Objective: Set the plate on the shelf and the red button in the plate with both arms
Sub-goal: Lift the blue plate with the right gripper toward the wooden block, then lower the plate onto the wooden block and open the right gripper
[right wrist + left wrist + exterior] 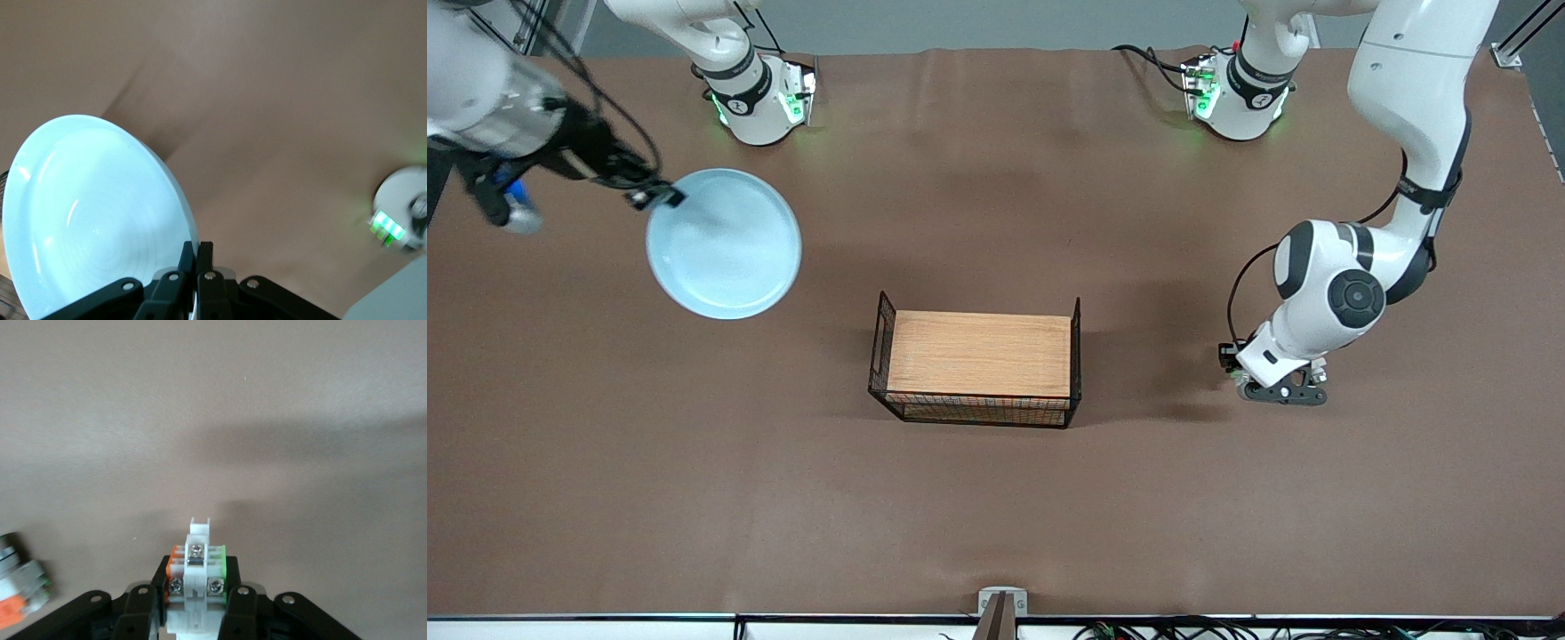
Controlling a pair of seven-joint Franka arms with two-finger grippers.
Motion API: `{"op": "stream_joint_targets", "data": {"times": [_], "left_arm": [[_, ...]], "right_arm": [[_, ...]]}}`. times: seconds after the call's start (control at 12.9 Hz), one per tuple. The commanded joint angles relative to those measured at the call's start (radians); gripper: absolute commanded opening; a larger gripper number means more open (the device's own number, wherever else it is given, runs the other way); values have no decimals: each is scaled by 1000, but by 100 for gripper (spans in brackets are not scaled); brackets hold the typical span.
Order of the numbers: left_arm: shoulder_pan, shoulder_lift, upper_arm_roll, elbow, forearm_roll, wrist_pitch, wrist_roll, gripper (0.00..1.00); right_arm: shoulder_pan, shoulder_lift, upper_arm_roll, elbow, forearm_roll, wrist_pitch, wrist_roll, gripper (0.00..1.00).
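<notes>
Right gripper (660, 196): fingers pinching the plate (724, 244) rim, held above the worktop (996, 498).
Left gripper (1282, 391): low, fingers clamped on the red button (195, 577).

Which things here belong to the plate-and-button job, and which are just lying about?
Job: plate, clamped at its rim by the right gripper; red button, held in the left gripper; wire rack with wooden top, the shelf for the plate.
Lying about: orange-and-grey part.

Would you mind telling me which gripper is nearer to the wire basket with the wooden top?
Left. The left gripper, shut on the red button, hangs low beside the basket; the right gripper holds the plate farther off.
</notes>
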Motion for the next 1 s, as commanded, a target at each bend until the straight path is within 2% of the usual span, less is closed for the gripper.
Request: {"op": "stream_joint_targets", "data": {"times": [0.0,0.23,0.54,0.77,0.93], "left_arm": [[1,-51,3,77,18,-157,-1,26],[1,-58,3,207,7,-346,-6,26],[0,-63,1,377,3,-611,-76,26],[-9,-63,-3,459,1,-705,-142,26],[-14,-63,-17,483,-1,-716,-229,26]], "right_arm": [[129,-8,21,-34,-12,103,321,0],[215,12,71,-38,-59,231,578,0],[386,100,73,-90,-189,430,891,0],[447,188,73,-82,-277,519,1043,0],[466,232,71,-74,-303,570,1117,0]]}}
